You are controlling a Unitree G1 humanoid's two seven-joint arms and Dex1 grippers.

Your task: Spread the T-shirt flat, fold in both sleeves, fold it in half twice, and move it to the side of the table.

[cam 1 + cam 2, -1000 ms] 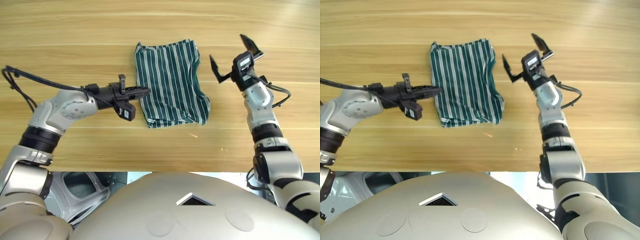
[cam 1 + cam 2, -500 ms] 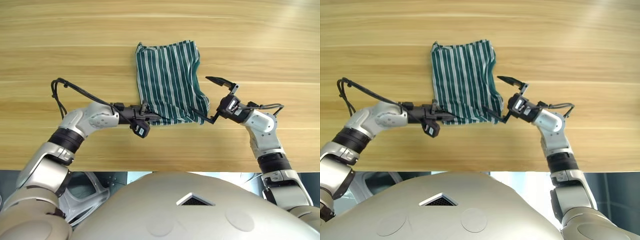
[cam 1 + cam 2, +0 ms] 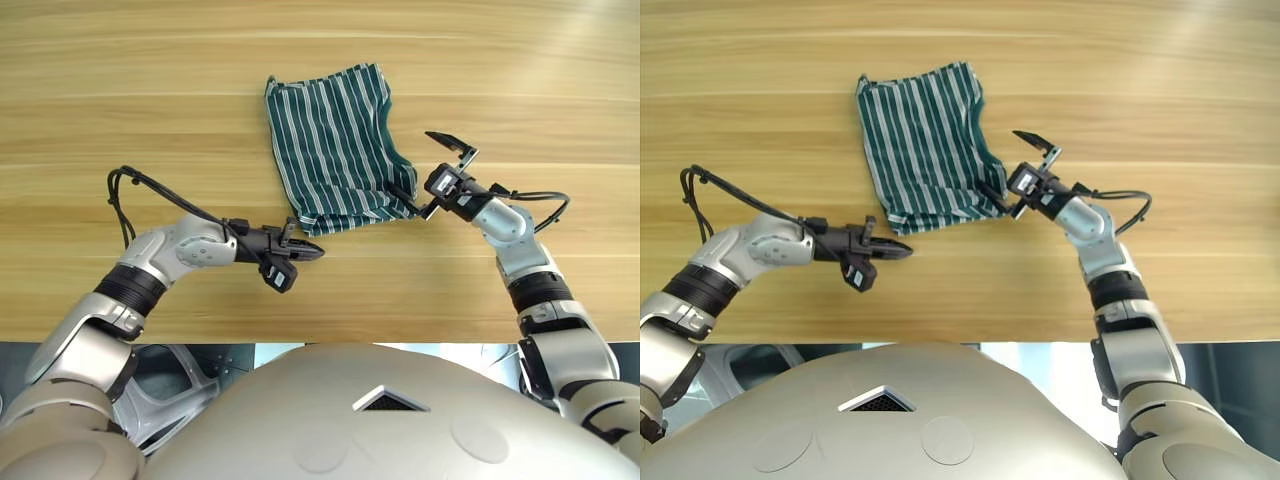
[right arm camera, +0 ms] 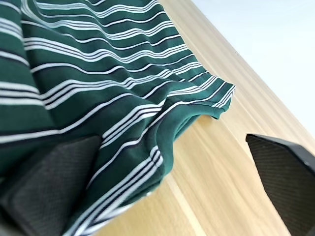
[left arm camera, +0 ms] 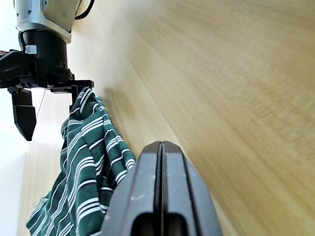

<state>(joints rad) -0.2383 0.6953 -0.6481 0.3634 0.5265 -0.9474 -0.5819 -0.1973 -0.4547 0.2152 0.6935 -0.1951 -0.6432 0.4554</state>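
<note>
Your right gripper [image 3: 412, 165] is the nearer one. Its jaws stand wide apart, one finger against the near right corner of the folded green white-striped T-shirt [image 3: 335, 140], the other raised clear of the cloth. The T-shirt's long axis runs away from you, leaning slightly leftward at its far end. Your left gripper [image 3: 312, 252] is closed on nothing and sits just off the T-shirt's near left corner, not touching it. I judge that any sideways shove starts from the right. The pale wooden worktop [image 3: 150, 90] lies smooth and level to either side of the T-shirt.
</note>
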